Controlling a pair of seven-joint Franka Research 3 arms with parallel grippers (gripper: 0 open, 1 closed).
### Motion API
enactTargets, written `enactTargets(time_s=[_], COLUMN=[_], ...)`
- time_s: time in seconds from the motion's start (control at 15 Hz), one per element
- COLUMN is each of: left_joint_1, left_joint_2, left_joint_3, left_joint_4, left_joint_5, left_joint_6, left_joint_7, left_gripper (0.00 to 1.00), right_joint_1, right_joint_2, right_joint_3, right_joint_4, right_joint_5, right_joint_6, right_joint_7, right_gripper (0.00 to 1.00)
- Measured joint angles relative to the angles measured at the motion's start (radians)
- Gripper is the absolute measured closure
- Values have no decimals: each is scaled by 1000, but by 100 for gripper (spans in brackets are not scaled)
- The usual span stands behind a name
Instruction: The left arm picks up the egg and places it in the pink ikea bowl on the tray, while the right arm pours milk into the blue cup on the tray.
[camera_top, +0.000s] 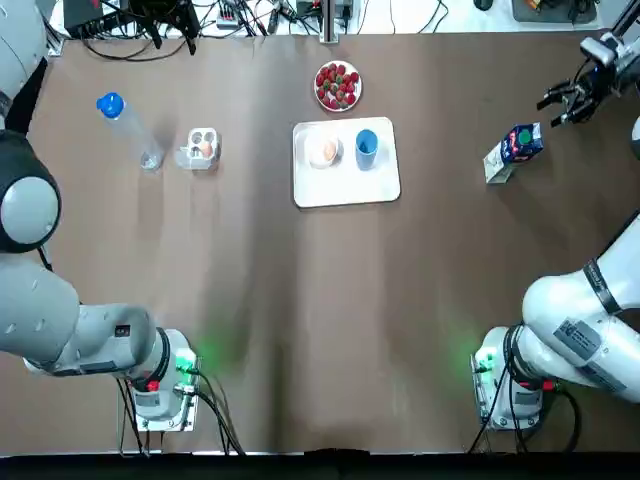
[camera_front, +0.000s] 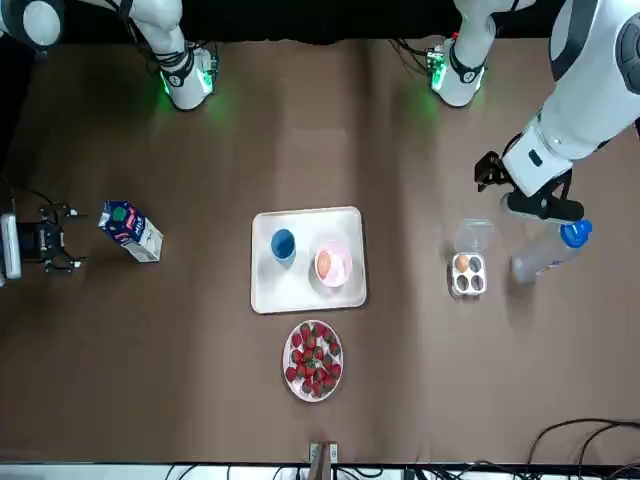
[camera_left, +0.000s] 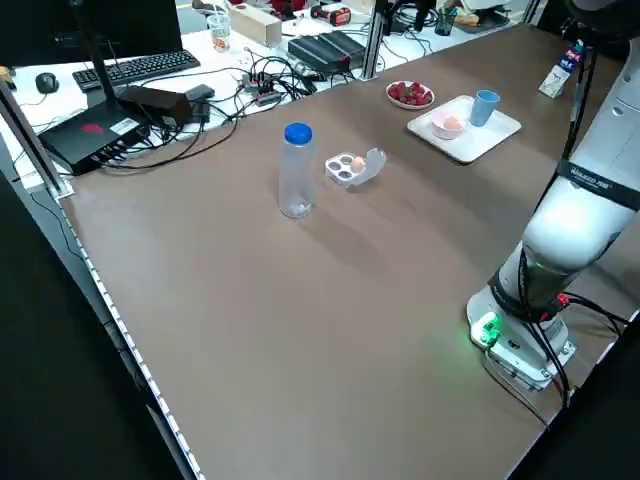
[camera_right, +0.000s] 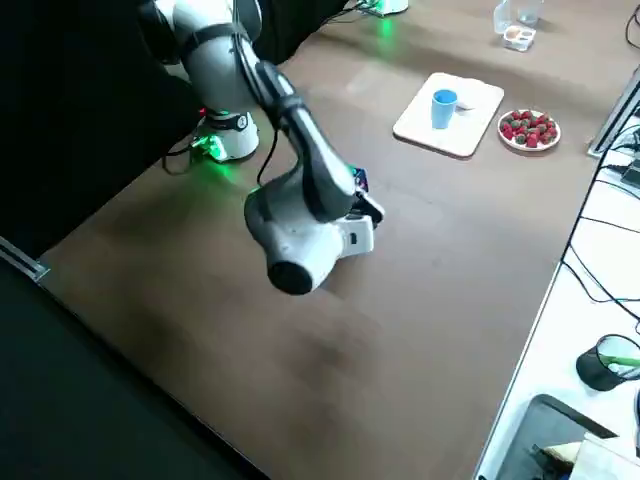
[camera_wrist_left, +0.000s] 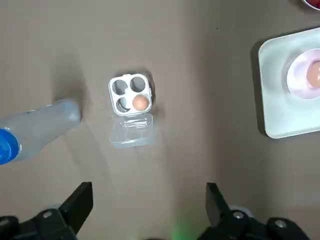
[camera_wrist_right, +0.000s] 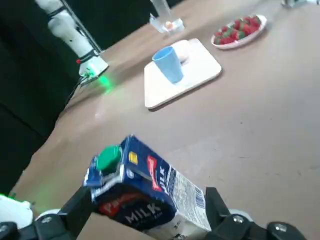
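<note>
Both grippers gape wide, empty: left gripper (camera_wrist_left: 148, 190) above the egg carton (camera_wrist_left: 131, 95), right gripper (camera_front: 62, 238) at the front view's left edge, near the milk carton (camera_front: 130, 230).

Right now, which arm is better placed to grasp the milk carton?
The right. The right pincer, open, is close beside the milk carton and faces it, while the left pincer hangs near the egg box, beyond the tray.

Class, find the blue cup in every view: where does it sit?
Top: blue cup upper centre.
Front: cup left of centre.
Left side: cup upper right.
Right side: cup upper right.
Left wrist: not in it.
Right wrist: cup upper centre.
Landmark: white tray beneath it.
</note>
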Motion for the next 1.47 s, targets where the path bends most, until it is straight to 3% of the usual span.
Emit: enactTargets(time_s=[0.67,0.73,0.93,1.47], left_joint_1=[-1,-1,-9,-13], left_joint_2=[0,0,0,0], left_joint_3=[-1,-1,-1,-1], left_joint_4=[0,-1,-1,-1], left_joint_5=[19,19,19,20], left_joint_6=[0,0,0,0], left_joint_7=[0,0,0,0], left_gripper=[0,0,0,0], right_joint_1=[143,181,251,482], right_joint_2=[-142,-158,-179,-337], right_joint_3=[1,1,2,5], right_joint_4=[71,103,140,156], right_joint_5=[-89,-118,-190,-414], right_joint_6=[20,33,76,119], right_joint_7=[509,642,824,1431], right_gripper=[0,0,0,0])
